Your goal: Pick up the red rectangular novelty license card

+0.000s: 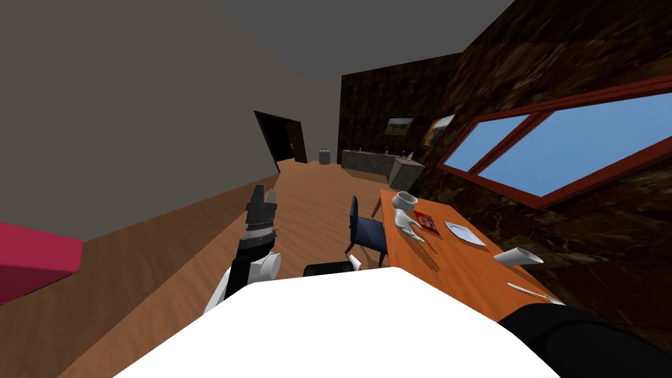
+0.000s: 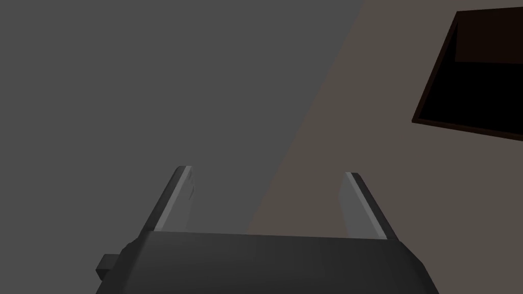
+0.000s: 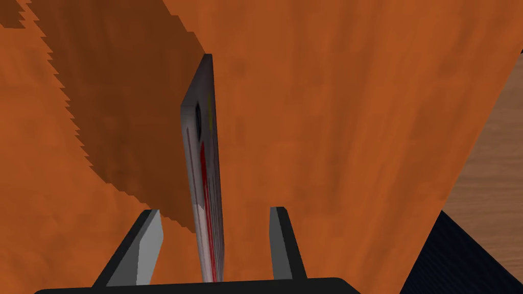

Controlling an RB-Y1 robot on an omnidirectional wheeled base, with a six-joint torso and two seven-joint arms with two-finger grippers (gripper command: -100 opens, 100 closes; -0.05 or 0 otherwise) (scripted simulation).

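Orange tabletop fills the lower right of the head view, and the red card sits on it just right of centre. The right gripper is right at it. In the wrist view the card shows edge-on between the two blades, a gap on either side, so they stand apart with nothing clamped. Left gripper hangs over the floor at centre left – fingers spread wide, empty.
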